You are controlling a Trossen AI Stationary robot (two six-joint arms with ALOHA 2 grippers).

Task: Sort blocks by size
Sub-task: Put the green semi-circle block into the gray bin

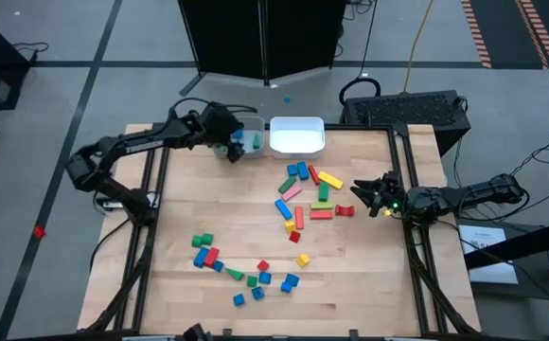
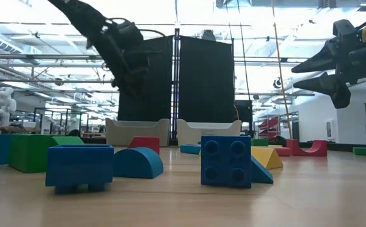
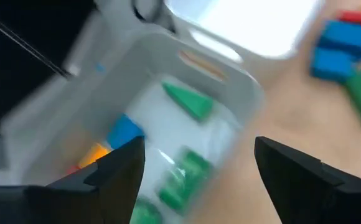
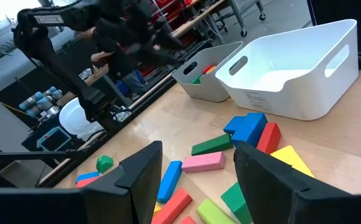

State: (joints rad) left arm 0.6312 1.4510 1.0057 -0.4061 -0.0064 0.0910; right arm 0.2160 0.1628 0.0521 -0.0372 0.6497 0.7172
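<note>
We look straight down overhead; level from tabletop; wrists close-up. All share white bins [image 1: 296, 134] at table's far edge.

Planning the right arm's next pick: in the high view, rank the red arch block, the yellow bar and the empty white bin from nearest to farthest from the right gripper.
From the right gripper:
1. Red arch block, just beside it.
2. Yellow bar, farther in toward the table's middle.
3. Empty white bin, at the far edge.

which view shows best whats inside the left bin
The left wrist view: it looks straight into the left bin, showing green, blue and orange blocks. The high view has the left gripper covering it; the right wrist view glimpses only a few of its blocks; the low view shows its outer wall.
</note>
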